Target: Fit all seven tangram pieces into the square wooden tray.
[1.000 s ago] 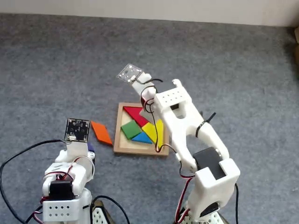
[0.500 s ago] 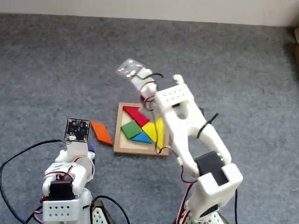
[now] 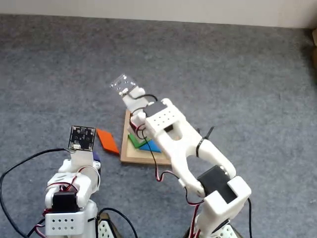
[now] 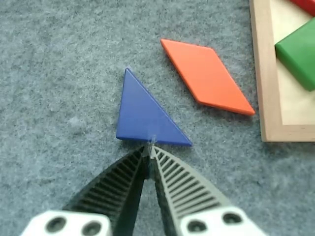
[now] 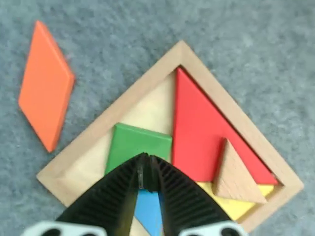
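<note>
Left gripper point(image 4: 149, 149), closed and empty, tips at the triangle point(image 4: 142, 117), lower left in high view; right gripper point(image 5: 147, 169), closed, over tray point(image 5: 231, 112).

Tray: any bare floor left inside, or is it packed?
Bare wood remains in the tray along the rim facing the orange piece, bordered by the green square and red triangle. The far side is crowded: a wooden triangle lies over the red triangle and yellow piece.

Light: even, diffuse, fairly bright. Shadows: soft, narrow, close beneath the orange piece point(image 4: 206, 76) and blue triangle point(image 4: 142, 115) on the grey surface point(image 4: 59, 59).
</note>
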